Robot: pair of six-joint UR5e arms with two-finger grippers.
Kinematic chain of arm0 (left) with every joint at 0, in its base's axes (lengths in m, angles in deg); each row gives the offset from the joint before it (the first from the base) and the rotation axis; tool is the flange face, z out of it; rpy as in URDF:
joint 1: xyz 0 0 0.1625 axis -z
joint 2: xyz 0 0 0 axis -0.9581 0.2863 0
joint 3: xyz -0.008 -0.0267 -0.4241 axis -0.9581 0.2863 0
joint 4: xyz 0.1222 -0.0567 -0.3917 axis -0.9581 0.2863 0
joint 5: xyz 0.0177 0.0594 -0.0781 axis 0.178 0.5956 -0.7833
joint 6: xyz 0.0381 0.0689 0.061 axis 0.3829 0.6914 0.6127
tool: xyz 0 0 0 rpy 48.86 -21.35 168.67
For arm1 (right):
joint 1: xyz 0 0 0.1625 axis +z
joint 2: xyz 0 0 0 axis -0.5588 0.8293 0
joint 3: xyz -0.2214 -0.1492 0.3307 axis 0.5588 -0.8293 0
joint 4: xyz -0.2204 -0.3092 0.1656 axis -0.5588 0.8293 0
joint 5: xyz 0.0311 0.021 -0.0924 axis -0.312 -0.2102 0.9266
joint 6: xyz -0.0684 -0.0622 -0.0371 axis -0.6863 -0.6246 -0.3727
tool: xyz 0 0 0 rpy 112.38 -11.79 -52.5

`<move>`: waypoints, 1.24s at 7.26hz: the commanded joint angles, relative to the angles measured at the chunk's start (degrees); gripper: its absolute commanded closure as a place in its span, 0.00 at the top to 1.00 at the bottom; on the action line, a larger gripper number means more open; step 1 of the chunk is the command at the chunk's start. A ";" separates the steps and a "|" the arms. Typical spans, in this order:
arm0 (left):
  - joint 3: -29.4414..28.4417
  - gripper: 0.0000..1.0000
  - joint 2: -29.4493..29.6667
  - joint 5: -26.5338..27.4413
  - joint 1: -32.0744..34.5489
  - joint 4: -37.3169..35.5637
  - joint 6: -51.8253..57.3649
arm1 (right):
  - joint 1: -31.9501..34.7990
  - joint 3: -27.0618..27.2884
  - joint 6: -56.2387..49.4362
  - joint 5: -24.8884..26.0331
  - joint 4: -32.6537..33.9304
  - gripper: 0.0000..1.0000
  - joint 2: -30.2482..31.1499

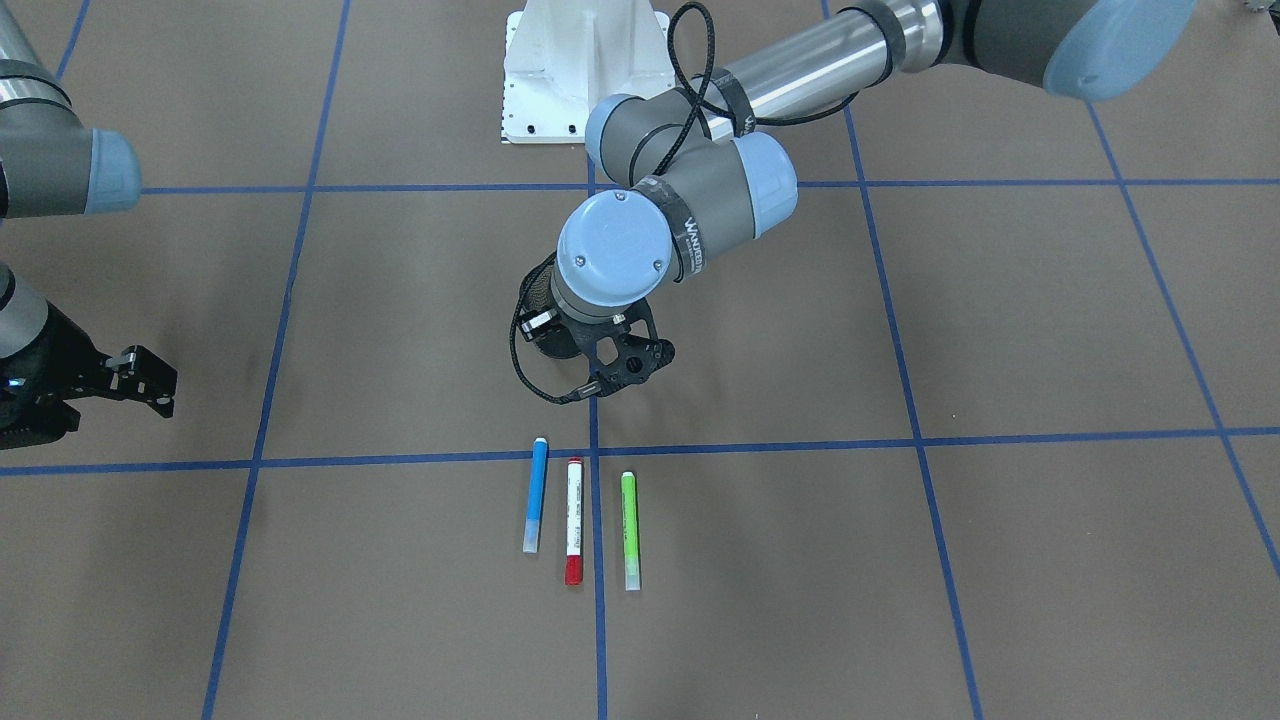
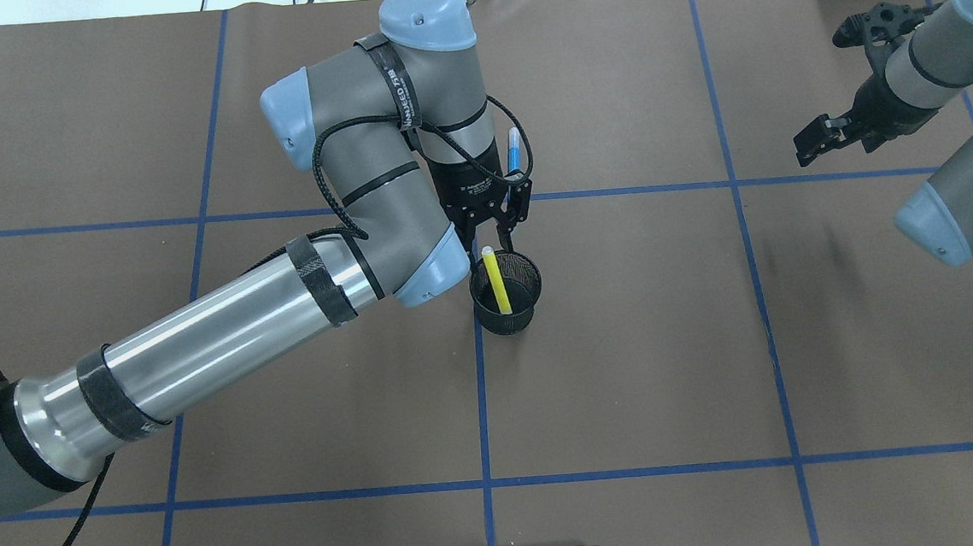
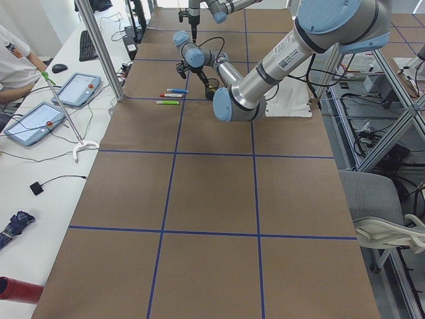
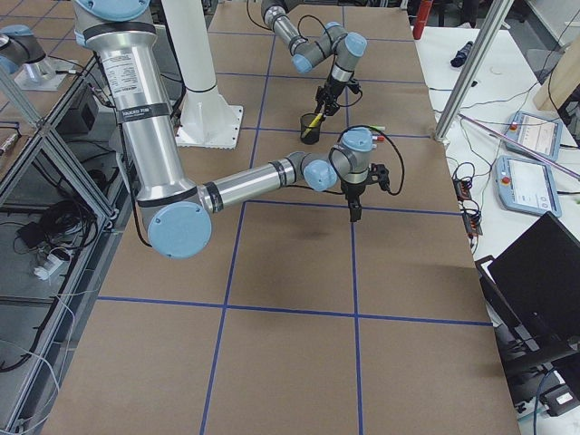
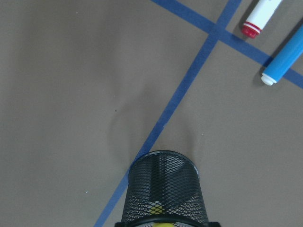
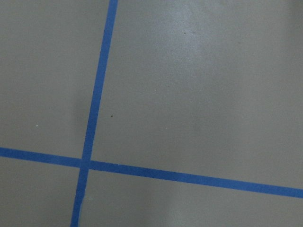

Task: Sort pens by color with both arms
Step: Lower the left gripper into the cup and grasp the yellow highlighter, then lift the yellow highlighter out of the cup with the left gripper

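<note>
Over the black mesh cup [image 2: 507, 323], the left gripper [image 2: 494, 231] is hovering with fingers about half open, and the slim yellow pen [image 2: 497, 282] is leaning inside. Nearby, the blue pen [image 1: 536, 495], red-capped white pen [image 1: 574, 520] and lime green pen [image 1: 630, 530] are lying side by side. Off to the side, the right gripper [image 2: 815, 140] is hanging; can't tell its finger gap.

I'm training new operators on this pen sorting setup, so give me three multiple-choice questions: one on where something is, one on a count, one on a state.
1. Where is the yellow pen?
A. Lying flat.
B. Leaning in the black mesh cup.
C. On the white base.

2. How many pens lie flat on the table?
A. One.
B. Two.
C. Three.

3. How is the left gripper?
A. Open above the cup.
B. Shut on a pen.
C. Shut on the cup's rim.

Answers:
1 B, it slants inside the cup.
2 C, the blue pen, red-capped white pen and green pen lie side by side.
3 A, its fingers stand apart, holding nothing.
</note>
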 commanded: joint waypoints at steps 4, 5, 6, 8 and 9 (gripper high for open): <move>6.05 0.00 -0.29 -0.25 1.82 -1.04 -0.33 | 0.09 0.46 0.00 0.00 -0.07 0.99 0.00; 11.92 0.00 -2.20 -1.46 3.13 -3.39 -0.33 | 0.09 0.64 0.08 0.00 -0.07 0.99 -0.09; 17.37 0.00 -3.61 -1.48 5.06 -5.42 -0.33 | 0.09 0.81 0.26 0.00 -0.07 0.99 -0.17; 25.99 0.00 -5.28 -0.34 9.54 -6.23 1.23 | 0.09 1.25 0.26 0.08 -0.16 0.99 -0.26; 31.09 0.00 -7.39 6.80 10.26 -6.06 4.47 | 0.09 1.17 0.43 0.17 -0.94 0.99 -0.18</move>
